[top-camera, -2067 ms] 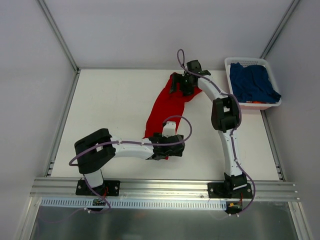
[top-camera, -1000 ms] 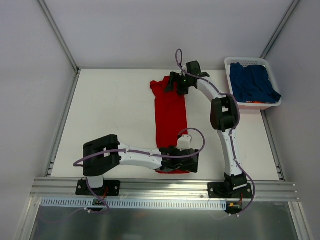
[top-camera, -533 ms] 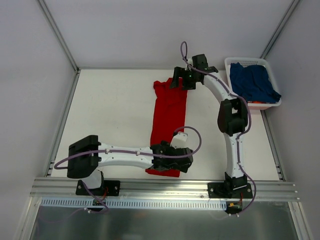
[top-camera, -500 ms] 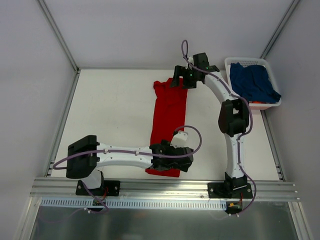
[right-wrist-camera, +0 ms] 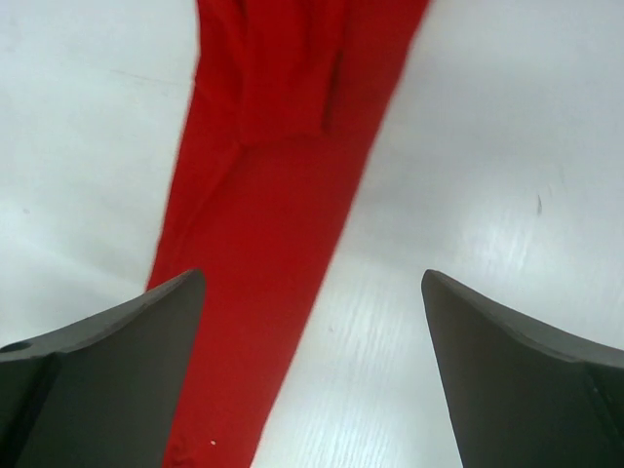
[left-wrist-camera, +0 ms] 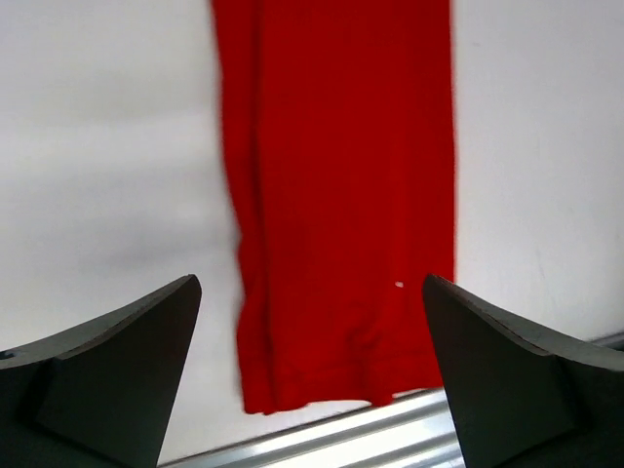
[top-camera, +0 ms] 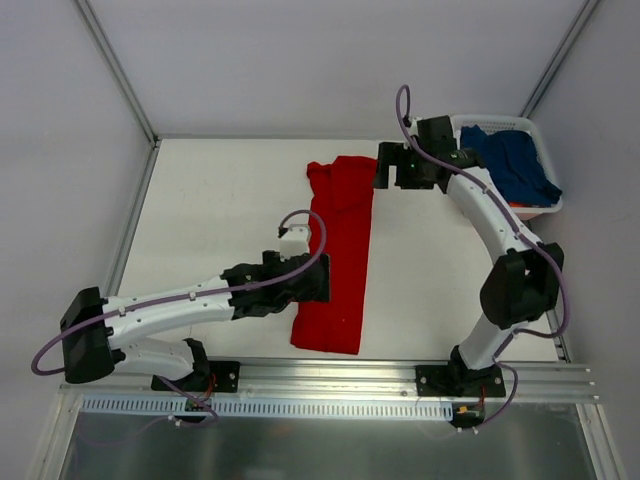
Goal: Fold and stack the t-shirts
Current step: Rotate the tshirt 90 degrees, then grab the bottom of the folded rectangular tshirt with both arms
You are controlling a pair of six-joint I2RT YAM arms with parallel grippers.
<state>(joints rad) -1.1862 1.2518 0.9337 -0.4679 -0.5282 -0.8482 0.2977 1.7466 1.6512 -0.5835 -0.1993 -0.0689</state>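
red t-shirt [top-camera: 338, 240] flat, left claw [left-wrist-camera: 310, 283] and right claw [right-wrist-camera: 312, 278] wide, empty (navy t-shirt [top-camera: 510, 165] half-hidden in basket [top-camera: 522, 210])

Overhead camera looks down; both close wrist cameras share the red t-shirt [top-camera: 345, 230].

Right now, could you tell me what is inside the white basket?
A crumpled navy t-shirt fills the basket. Whatever lies beneath it is mostly covered, and the right arm hides the basket's left corner.
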